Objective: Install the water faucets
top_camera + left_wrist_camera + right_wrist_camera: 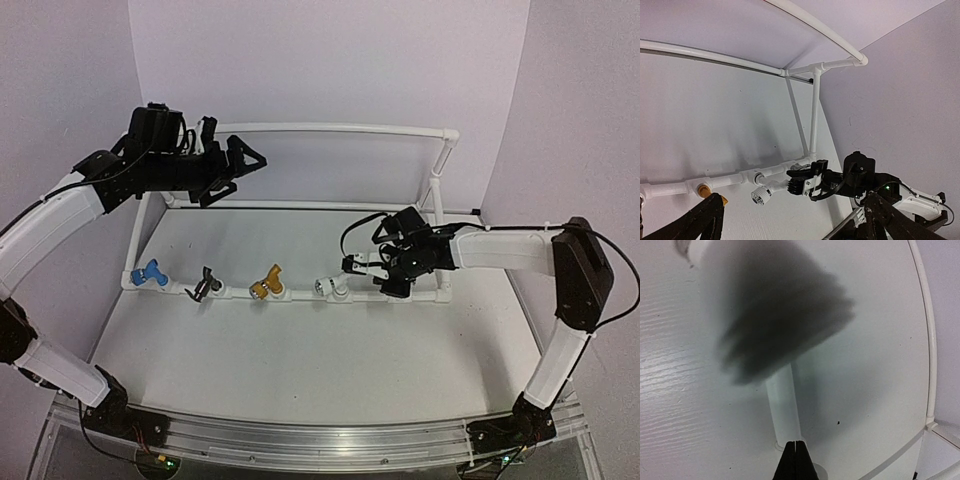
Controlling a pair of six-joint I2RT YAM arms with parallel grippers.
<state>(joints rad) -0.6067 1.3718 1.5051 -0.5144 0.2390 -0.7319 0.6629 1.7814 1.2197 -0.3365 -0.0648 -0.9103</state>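
Observation:
Four water faucets sit in a row on the front pipe of the white frame (pixel 330 128): blue (pixel 150 272), black (pixel 205 285), gold (pixel 268 283) and white (pixel 330 287). A shiny silver-grey faucet (pixel 798 166) shows on the same pipe, partly hidden behind my right gripper (pixel 352 265). That gripper is shut with nothing between its fingers, its tips just right of the white faucet (pixel 761 194). In the right wrist view its fingertips (pixel 795 460) press together below a white pipe (pixel 784 405). My left gripper (pixel 245 160) hangs open and empty above the frame's rear left corner.
The frame's rear rail and right upright (pixel 436 175) stand behind the right arm. Purple walls close in the back and both sides. A metal rail (pixel 320 440) runs along the table's near edge. A dark blurred shape (pixel 785 310) fills the top of the right wrist view.

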